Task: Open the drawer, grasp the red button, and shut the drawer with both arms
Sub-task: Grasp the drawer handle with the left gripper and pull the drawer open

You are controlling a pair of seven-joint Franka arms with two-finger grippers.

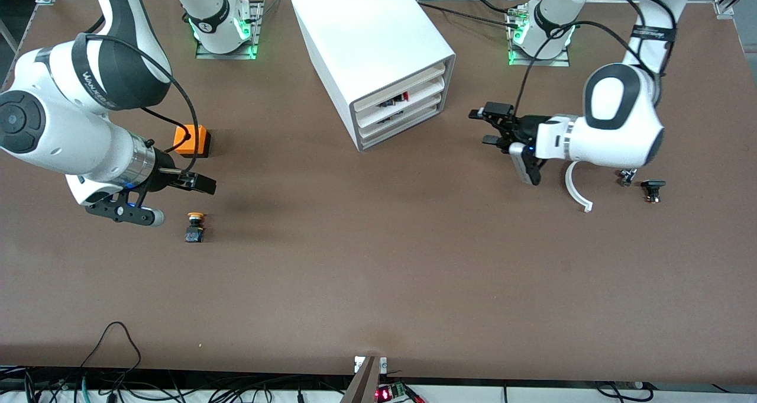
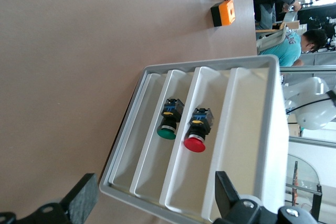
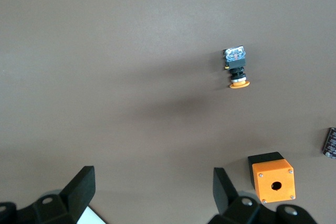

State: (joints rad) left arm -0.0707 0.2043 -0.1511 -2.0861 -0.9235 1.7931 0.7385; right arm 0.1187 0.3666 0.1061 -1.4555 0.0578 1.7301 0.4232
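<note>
Drawers all in; my left claw (image 1: pixel 492 126), spread, faces the cabinet (image 1: pixel 372 54); I must pull the button's (image 2: pixel 195 141) drawer (image 1: pixel 397 94). Right claw (image 1: pixel 198 181) spread, waiting.

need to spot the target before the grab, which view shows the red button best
The left wrist view: the red button lies in plain sight in a drawer of the cabinet, beside a green button. The front view shows only a red speck in the top drawer slot. The right wrist view does not show it, only a yellow-orange button.

Three push buttons: red (image 2: pixel 195 142), green (image 2: pixel 167 132), yellow-orange (image 1: pixel 194 226); one orange box (image 1: pixel 192 141); one cabinet (image 1: pixel 366 48), four drawers.
</note>
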